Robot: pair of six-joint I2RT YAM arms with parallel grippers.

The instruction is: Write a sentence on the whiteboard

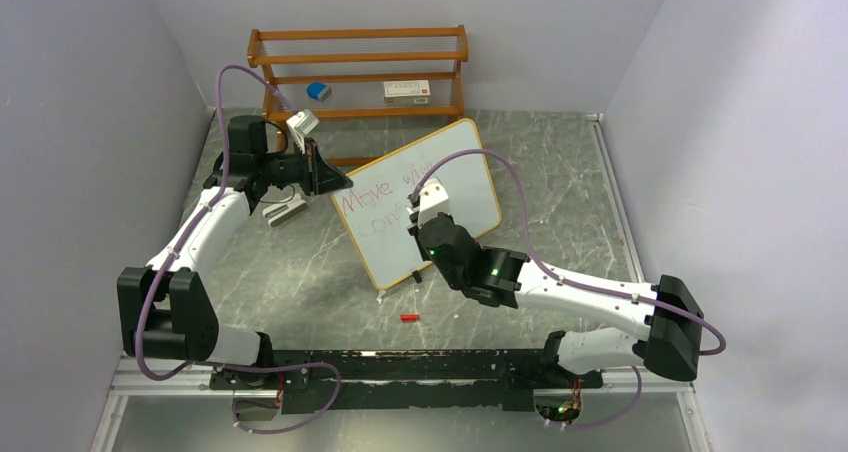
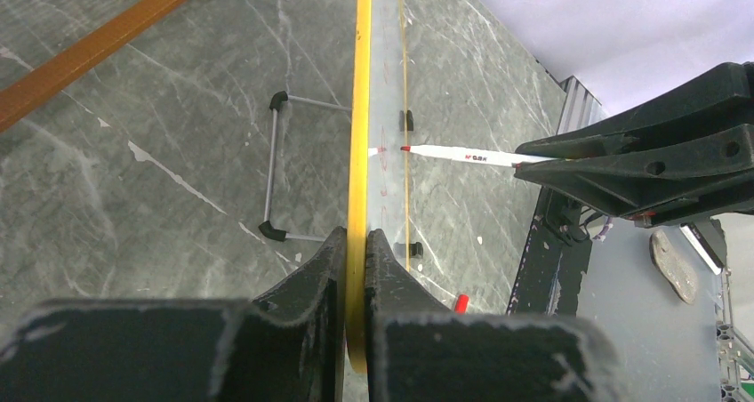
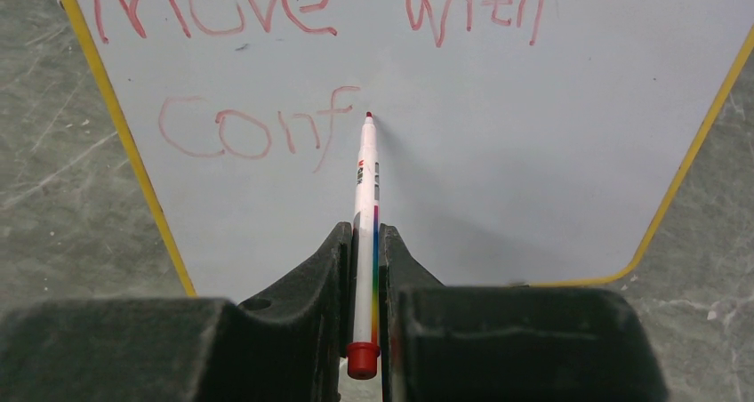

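A grey tabletop [image 1: 300, 272] with white marble veining sat between plain lilac walls [image 1: 80, 122]. The whiteboard [image 1: 470, 187], glossy, round-cornered and yellow-framed, stood tilted directly ahead of the right gripper [image 3: 365, 237]. Its fingers pinched a slim white marker [image 3: 365, 171], whose red tip hovered slightly off the board just right of the red letters "Conf". The left gripper [image 2: 356, 242] was pressed onto the board's thin yellow edge.

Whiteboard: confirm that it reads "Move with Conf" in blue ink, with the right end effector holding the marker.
Wrong in one respect: the ink is red, not blue, as the right wrist view shows. The whiteboard does read "Move with Conf", with the right end effector holding the marker.
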